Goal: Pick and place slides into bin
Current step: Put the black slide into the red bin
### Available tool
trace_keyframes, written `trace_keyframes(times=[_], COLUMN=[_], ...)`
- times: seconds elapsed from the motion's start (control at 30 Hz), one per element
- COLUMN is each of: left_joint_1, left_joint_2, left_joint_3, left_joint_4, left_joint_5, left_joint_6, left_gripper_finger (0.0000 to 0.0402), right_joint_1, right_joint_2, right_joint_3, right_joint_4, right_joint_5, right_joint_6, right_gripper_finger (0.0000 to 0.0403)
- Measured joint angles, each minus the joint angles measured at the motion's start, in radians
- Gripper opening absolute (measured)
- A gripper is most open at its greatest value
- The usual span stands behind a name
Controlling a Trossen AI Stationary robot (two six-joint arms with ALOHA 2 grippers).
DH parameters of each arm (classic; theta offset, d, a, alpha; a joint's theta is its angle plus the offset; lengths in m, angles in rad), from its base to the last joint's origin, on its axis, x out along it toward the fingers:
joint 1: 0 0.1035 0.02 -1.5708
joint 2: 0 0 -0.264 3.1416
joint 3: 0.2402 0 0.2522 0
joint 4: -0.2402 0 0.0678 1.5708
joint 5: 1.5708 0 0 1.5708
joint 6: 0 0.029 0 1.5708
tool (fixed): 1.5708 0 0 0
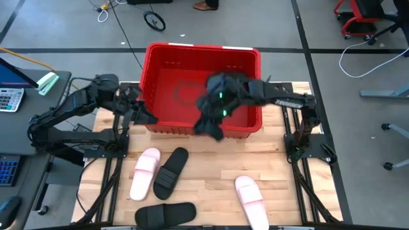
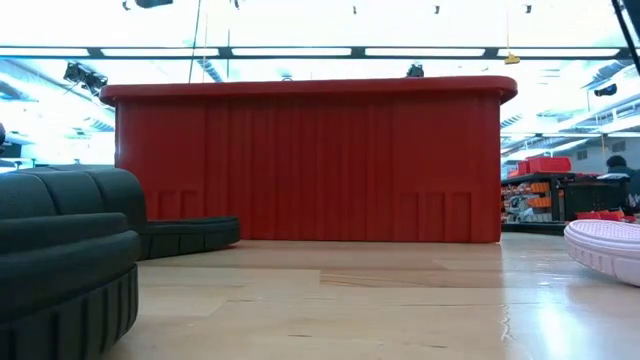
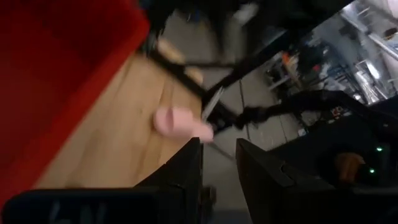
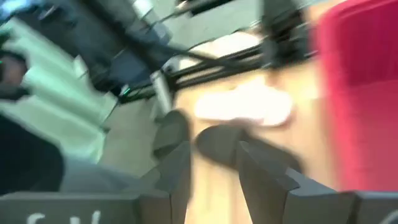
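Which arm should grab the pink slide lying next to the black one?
Left, probably. The left gripper sits by the bin corner, nearer that pink slide; the right gripper is over the bin's front wall.

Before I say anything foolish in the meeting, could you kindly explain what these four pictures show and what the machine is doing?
It is a two-armed robot at a wooden table. One camera looks straight down, one sits at table level, and one rides on each wrist.

A red bin stands at the back. In front of it lie two pink slides and two black slides.

The right gripper is over the bin's front wall; whether it holds anything I cannot tell. The left gripper is beside the bin's left corner, fingers apart and empty.
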Motion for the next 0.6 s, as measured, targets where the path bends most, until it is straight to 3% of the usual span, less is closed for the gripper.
trace_keyframes(times=[0.1, 0.27, 0.47, 0.6], left_joint_1=[-0.028, -0.121, -0.265, -0.356], left_joint_2=[0.033, 0.112, 0.219, 0.296], left_joint_3=[0.000, -0.001, 0.000, 0.000], left_joint_4=[-0.095, -0.243, -0.197, -0.182], left_joint_5=[0.015, 0.016, 0.016, 0.016], left_joint_6=[0.001, 0.017, 0.115, 0.190], left_gripper_finger=[0.0107, 0.0107, 0.0107, 0.0107], right_joint_1=[0.077, 0.162, 0.224, 0.251], right_joint_2=[0.000, 0.000, 0.000, 0.000], right_joint_3=[-0.001, -0.001, -0.001, -0.001], right_joint_4=[-0.039, -0.205, -0.489, -0.571], right_joint_5=[0.028, 0.212, 0.318, 0.325], right_joint_6=[0.037, 0.167, 0.354, 0.461], right_gripper_finger=[0.0135, 0.0134, 0.0134, 0.0134])
